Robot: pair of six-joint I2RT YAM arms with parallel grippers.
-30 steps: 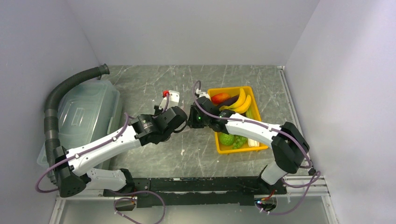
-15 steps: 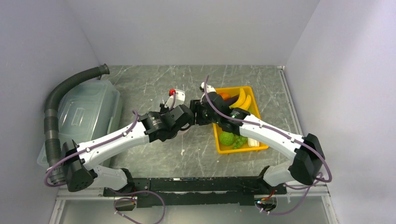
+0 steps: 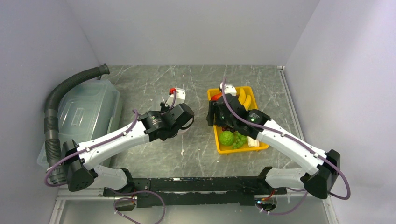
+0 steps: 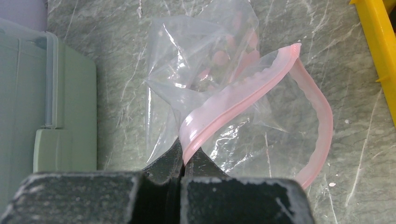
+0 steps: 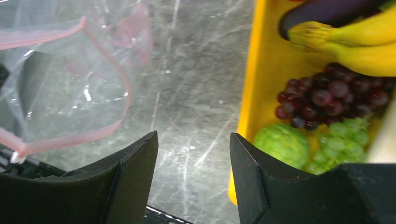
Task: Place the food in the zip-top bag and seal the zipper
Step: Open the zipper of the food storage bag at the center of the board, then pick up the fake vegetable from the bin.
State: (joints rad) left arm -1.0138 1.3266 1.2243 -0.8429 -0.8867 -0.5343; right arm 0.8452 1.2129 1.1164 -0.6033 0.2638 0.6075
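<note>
My left gripper (image 4: pixel 183 156) is shut on the pink zipper (image 4: pixel 243 93) midway along one side of the clear zip-top bag's mouth, which gapes open over the table. In the top view the left gripper (image 3: pixel 186 116) is left of the yellow tray (image 3: pixel 217 144). My right gripper (image 5: pixel 193 135) is open and empty, over bare table between the bag (image 5: pixel 65 88) and the tray's left wall (image 5: pixel 261 70). The tray holds bananas (image 5: pixel 359 42), eggplant (image 5: pixel 327 11), dark grapes (image 5: pixel 331 98), a green round fruit (image 5: pixel 282 144), green grapes (image 5: pixel 345 140) and a leek (image 3: pixel 253 142). The red-orange fruit is mostly hidden under the right arm.
A large translucent lidded bin (image 3: pixel 84 116) stands at the left, with a grey ribbed hose (image 3: pixel 56 98) curving round it. Its edge shows in the left wrist view (image 4: pixel 23 107). Grey walls close in the table at the back and sides.
My right gripper has moved right, away from the left gripper and the bag, to the tray's left edge. The left gripper shifted slightly right and still holds the zipper.
</note>
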